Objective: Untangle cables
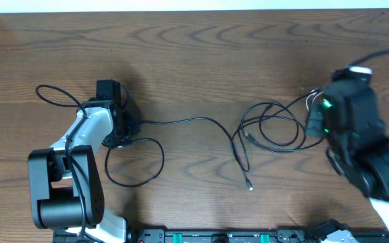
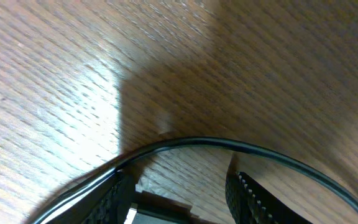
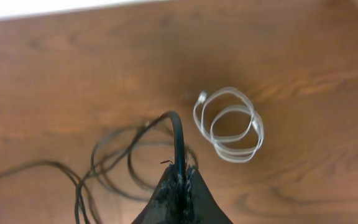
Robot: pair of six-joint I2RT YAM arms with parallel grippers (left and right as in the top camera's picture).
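A long black cable (image 1: 201,120) runs from a loop at my left gripper (image 1: 120,129) into a tangle of black loops (image 1: 270,125) at centre right. One plug end (image 1: 250,187) lies loose below the tangle. In the left wrist view the jaws of the left gripper (image 2: 176,179) stand apart; the black cable (image 2: 197,142) arcs across the fingertips and over the left finger (image 2: 114,193), not pinched. My right gripper (image 1: 314,123) is shut on a black strand (image 3: 178,134) of the tangle, seen in its own view (image 3: 182,174). A coiled white cable (image 3: 229,124) lies apart, just beyond it.
The wooden table (image 1: 201,40) ends at a pale strip along the back (image 3: 73,6). A black equipment rail (image 1: 215,236) runs along the front edge. The right arm's body (image 1: 363,142) covers the table's right side and hides part of the white coil from overhead.
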